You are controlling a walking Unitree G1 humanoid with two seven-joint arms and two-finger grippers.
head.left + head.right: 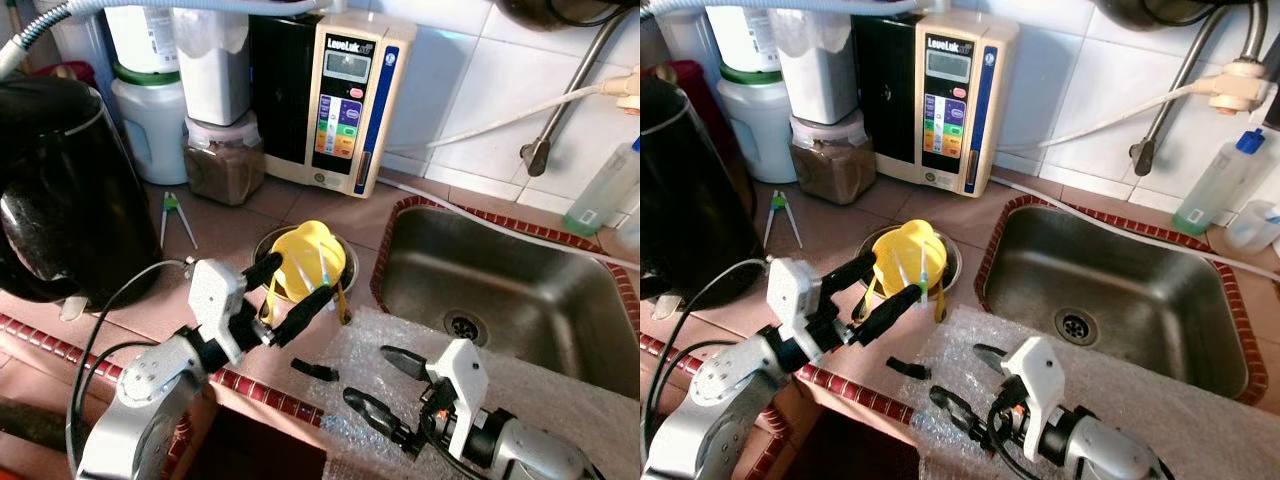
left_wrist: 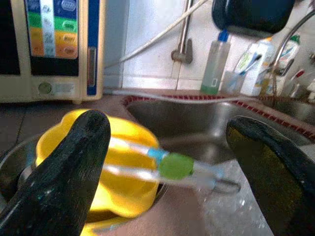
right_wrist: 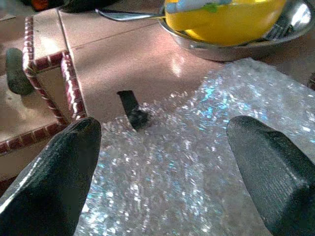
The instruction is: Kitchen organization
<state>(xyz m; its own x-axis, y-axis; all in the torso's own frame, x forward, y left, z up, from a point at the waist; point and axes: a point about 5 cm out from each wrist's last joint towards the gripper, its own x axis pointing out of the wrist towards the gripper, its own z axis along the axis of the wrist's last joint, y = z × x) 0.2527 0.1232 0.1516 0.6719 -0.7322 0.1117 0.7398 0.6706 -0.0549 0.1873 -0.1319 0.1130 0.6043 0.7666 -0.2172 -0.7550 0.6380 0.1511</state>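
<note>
A yellow plastic bowl (image 1: 308,256) lies right side up in a steel dish (image 1: 345,262) on the counter, left of the sink. Thin clear utensils with blue and green tips (image 2: 170,164) rest across the bowl. My left gripper (image 1: 288,293) hovers open just in front of the bowl, fingers pointing at it with nothing between them. My right gripper (image 1: 388,380) stands open low over the sheet of bubble wrap (image 1: 560,395) at the counter's front edge. A small black piece (image 3: 134,110) lies at the wrap's edge, between the two grippers.
A steel sink (image 1: 520,290) fills the right side. A black kettle (image 1: 60,190) stands at the left. Jars (image 1: 222,150), a white canister (image 1: 150,120) and a water ionizer (image 1: 345,100) line the back wall. Small tongs (image 1: 172,215) lie on the tiles. A soap bottle (image 1: 1215,185) stands behind the sink.
</note>
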